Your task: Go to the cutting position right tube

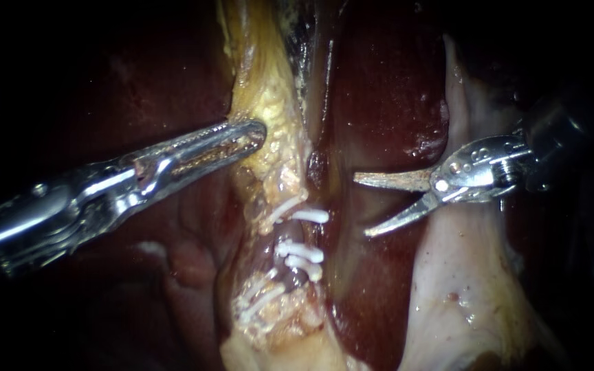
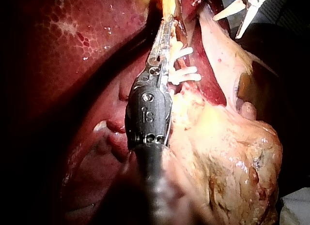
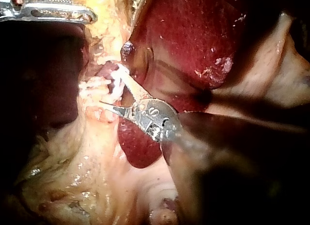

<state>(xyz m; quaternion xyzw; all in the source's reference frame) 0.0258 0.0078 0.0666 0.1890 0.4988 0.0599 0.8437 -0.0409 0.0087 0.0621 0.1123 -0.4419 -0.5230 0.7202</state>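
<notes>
Pale clipped tube [image 1: 295, 233] runs near-vertical at frame centre, white clips [image 1: 302, 253] crossing it. Near it the right instrument [image 1: 361, 206] points left, blades gaping wide and empty; the left instrument [image 1: 259, 130] clamps yellow tissue [image 1: 276, 117].

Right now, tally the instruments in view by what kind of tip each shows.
Blunt grasping tip, left instrument: 1
Two pointed blades, right instrument: 1
Total: 2
</notes>
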